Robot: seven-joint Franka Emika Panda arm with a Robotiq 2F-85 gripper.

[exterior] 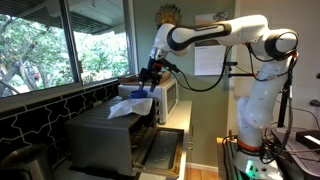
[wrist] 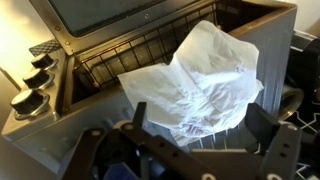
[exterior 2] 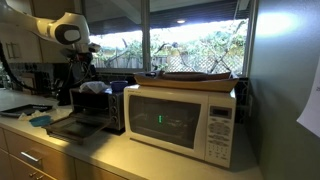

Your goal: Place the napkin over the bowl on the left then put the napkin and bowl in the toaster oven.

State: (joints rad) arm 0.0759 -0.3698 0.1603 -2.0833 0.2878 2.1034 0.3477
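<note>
Wrist view: napkin (wrist: 205, 85) crumpled at center, blocks toaster oven (wrist: 100, 35) rack; knobs (wrist: 22, 100) at 9 o'clock. Ext view: microwave (exterior 2: 185, 120) at oven's 3 o'clock. Jaws' grip: nothing.

No legible text anywhere. On the microwave (exterior 2: 180, 118), the green glow is just a reflection in the door glass, and the button panel (exterior 2: 219, 128) at 3 o'clock of it is just blur. The white sheet (exterior: 208, 58), at 1 o'clock in an exterior view, carries print too small to read. In the wrist view, the toaster oven (wrist: 62, 70) knobs (wrist: 27, 98) at 9 o'clock are too blurred to read any markings.
</note>
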